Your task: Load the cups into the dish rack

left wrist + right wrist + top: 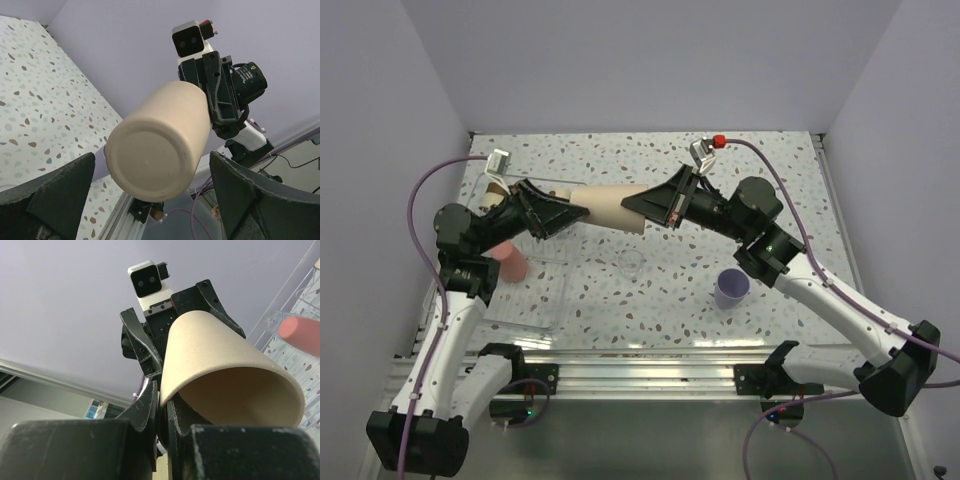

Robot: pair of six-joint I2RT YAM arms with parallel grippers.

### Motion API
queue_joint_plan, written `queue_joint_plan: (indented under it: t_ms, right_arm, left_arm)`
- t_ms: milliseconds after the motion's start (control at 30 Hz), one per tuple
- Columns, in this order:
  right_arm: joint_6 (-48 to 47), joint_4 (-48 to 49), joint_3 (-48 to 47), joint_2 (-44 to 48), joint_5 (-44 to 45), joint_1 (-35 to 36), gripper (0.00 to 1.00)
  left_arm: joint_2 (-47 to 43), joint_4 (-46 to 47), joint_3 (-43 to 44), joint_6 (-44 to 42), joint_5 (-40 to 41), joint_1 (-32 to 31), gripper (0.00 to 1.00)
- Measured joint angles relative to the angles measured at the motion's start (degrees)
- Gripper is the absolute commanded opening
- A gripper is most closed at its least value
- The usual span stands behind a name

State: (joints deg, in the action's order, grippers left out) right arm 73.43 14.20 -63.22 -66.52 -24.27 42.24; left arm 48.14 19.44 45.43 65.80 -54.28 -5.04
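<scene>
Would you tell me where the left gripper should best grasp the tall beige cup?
Around the body near its closed base, approaching end-on: the tall beige cup is held roughly level, base toward the open left gripper, with the right gripper pinching the rim.

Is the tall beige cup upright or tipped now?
Tipped on its side: the beige cup hangs level, its rim pinched in the right claw.
</scene>
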Motion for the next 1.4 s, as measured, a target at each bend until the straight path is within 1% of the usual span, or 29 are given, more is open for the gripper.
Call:
queue_joint_plan:
  t_ms: [67, 100, 167, 200, 267, 300, 367, 400, 500, 567, 600, 633, 667, 767, 900, 933, 967, 1033, 1067, 1100, 1133, 1200, 1267, 1300, 1333, 1400]
  right_arm:
    - [0.11, 0.55, 0.04, -0.24, 0.39, 0.17, 0.0]
    - [0.15, 0.85, 0.04, -0.39, 0.57, 0.26, 0.0]
    - [0.13, 1.51, 0.04, -0.83, 0.76, 0.28, 0.0]
    - [0.15, 1.77, 0.04, -1.05, 0.79, 0.33, 0.0]
    - [0.42, 2.34, 0.07, -1.62, 0.72, 0.42, 0.0]
    - [0.55, 2.84, 0.07, -1.75, 0.76, 0.39, 0.0]
    - [0.61, 3.34, 0.35, -1.77, 0.76, 0.2, 0.0]
    - [0.79, 3.76, 0.55, -1.77, 0.76, 0.0, 0.0]
    - [1.22, 4.79, 0.76, -1.77, 0.76, -0.13, 0.0]
    - [1.31, 5.2, 0.79, -1.77, 0.74, -0.13, 0.0]
    - [1.36, 5.35, 0.79, -1.77, 0.7, -0.13, 0.0]
    - [1.38, 5.53, 0.81, -1.77, 0.68, -0.13, 0.0]
    - [1.4, 5.6, 0.85, -1.77, 0.66, -0.13, 0.0]
    - [1.44, 5.68, 1.07, -1.77, 0.63, -0.15, 0.0]
    - [1.49, 5.7, 1.16, -1.77, 0.57, -0.13, 0.0]
    - [1.49, 5.7, 1.16, -1.77, 0.55, -0.13, 0.0]
    - [1.49, 5.7, 1.16, -1.77, 0.55, -0.13, 0.0]
    - [1.44, 5.7, 1.16, -1.79, 0.5, -0.13, 0.0]
    - [1.33, 5.68, 1.16, -1.88, 0.48, -0.07, 0.0]
    - [1.11, 5.64, 1.14, -2.03, 0.35, 0.11, 0.0]
    - [1.01, 5.55, 1.14, -2.25, 0.33, 0.15, 0.0]
    - [0.92, 5.57, 1.14, -2.71, 0.28, 0.2, 0.0]
    - [0.81, 5.57, 1.14, -2.86, 0.28, 0.17, 0.0]
    - [0.68, 5.57, 1.14, -2.89, 0.28, 0.2, 0.0]
    - [0.57, 5.57, 1.09, -2.86, 0.24, 0.2, 0.0]
    - [0.46, 5.84, 0.96, -2.86, 0.07, 0.17, 0.0]
  left_arm:
    - [0.55, 0.59, 0.0, 0.28, -0.17, -0.35, 0.94]
    - [0.79, 0.83, 0.0, 0.66, -0.33, -0.55, 0.89]
    - [1.01, 1.11, 0.0, 1.07, -0.52, -0.92, 0.84]
    - [1.03, 1.25, 0.0, 1.14, -0.61, -1.11, 0.77]
    - [1.03, 1.38, 0.0, 1.09, -0.48, -1.31, 0.67]
    - [1.14, 1.42, 0.0, 1.11, -0.42, -1.29, 0.57]
    - [1.18, 1.46, 0.2, 1.27, -0.33, -1.27, 0.47]
    - [1.18, 1.29, 0.46, 1.22, -0.13, -1.25, 0.37]
    - [1.18, -0.37, 1.77, 0.37, 0.02, -1.25, 0.19]
    - [1.18, -1.7, 2.73, -0.48, 0.09, -1.25, 0.2]
    - [1.18, -2.19, 3.02, -0.81, 0.09, -1.25, 0.3]
    - [1.16, -2.47, 3.19, -0.94, 0.09, -1.25, 0.36]
    - [1.11, -2.75, 3.26, -1.07, 0.13, -1.25, 0.46]
    - [1.05, -3.58, 3.32, -1.42, 0.22, -1.25, 0.54]
    - [0.85, -4.09, 3.32, -1.53, 0.35, -1.25, 0.59]
    - [0.81, -4.09, 3.32, -1.53, 0.39, -1.25, 0.62]
    - [0.79, -4.11, 3.32, -1.51, 0.44, -1.25, 0.69]
    - [0.79, -4.07, 3.32, -1.62, 0.52, -1.27, 0.77]
    - [0.79, -4.09, 3.32, -1.9, 0.68, -1.31, 0.83]
    - [0.79, -4.07, 3.32, -1.97, 0.94, -1.38, 0.84]
    - [0.79, -4.07, 3.32, -1.92, 1.16, -1.4, 0.87]
    - [0.81, -4.2, 3.32, -1.9, 1.6, -1.42, 0.89]
    - [0.87, -4.37, 3.32, -1.88, 1.88, -1.42, 0.86]
    - [0.87, -4.37, 3.32, -1.86, 1.95, -1.42, 0.81]
    - [0.9, -4.39, 3.32, -1.84, 2.08, -1.42, 0.73]
    - [1.03, -4.59, 3.32, -1.75, 2.45, -1.36, 0.64]
